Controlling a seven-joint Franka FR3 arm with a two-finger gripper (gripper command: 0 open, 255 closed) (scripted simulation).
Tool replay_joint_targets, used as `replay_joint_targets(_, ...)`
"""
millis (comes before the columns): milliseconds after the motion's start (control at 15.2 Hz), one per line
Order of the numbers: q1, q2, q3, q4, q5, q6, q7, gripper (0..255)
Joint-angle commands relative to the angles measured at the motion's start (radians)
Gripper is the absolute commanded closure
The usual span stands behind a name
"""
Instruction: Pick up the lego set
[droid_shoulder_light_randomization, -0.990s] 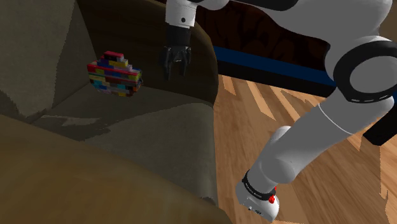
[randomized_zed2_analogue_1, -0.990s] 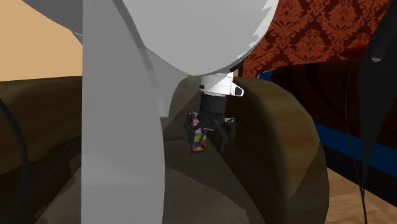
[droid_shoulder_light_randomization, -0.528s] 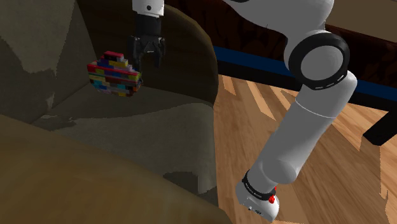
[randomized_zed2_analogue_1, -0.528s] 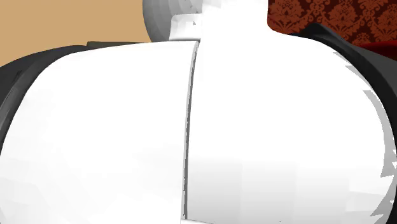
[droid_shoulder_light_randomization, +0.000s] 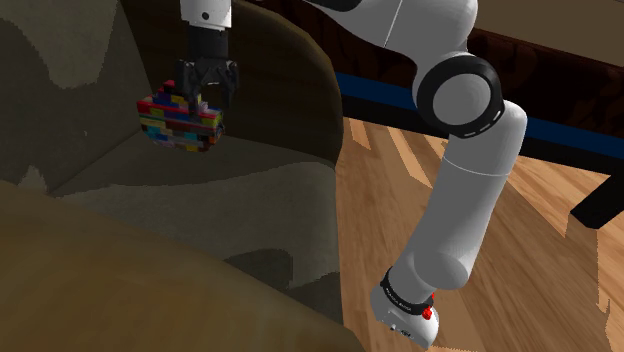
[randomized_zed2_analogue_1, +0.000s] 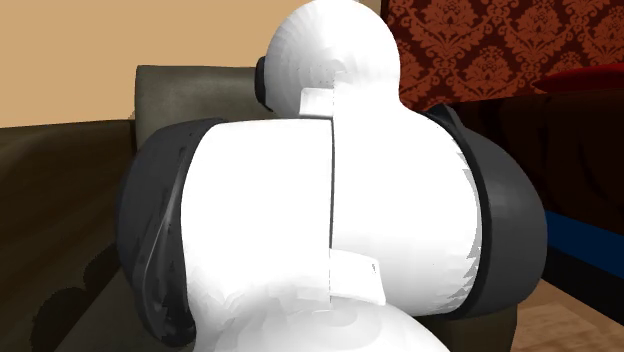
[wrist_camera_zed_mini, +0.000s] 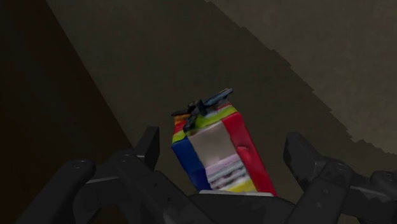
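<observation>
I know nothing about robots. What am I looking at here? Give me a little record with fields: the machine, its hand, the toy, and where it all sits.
Machine: one white arm with dark joints
Hand: black two-finger gripper, open, pointing down over the toy
Toy: multicoloured lego set, between the fingers with a gap on each side, not held
Resting on: brownish sofa seat, near its back corner
Floor: wood planks
Stage: grasp not yet closed
</observation>
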Motion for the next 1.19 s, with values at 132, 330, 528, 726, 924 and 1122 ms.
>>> replay_joint_targets(132, -0.005, -0.017, -0.002, -0.075, 0.003, 0.058, -0.009, 0)
replay_joint_targets(330, -0.006, -0.018, -0.002, -0.076, 0.004, 0.058, -0.010, 255)
replay_joint_targets(528, -0.005, -0.017, -0.002, -0.077, 0.003, 0.060, -0.009, 255)
replay_joint_targets(726, -0.005, -0.017, -0.002, -0.073, 0.003, 0.056, -0.009, 255)
replay_joint_targets(924, -0.004, -0.013, -0.001, -0.056, 0.003, 0.043, -0.007, 255)
replay_joint_targets(1122, -0.001, 0.001, 0.000, 0.005, 0.000, -0.003, -0.001, 255)
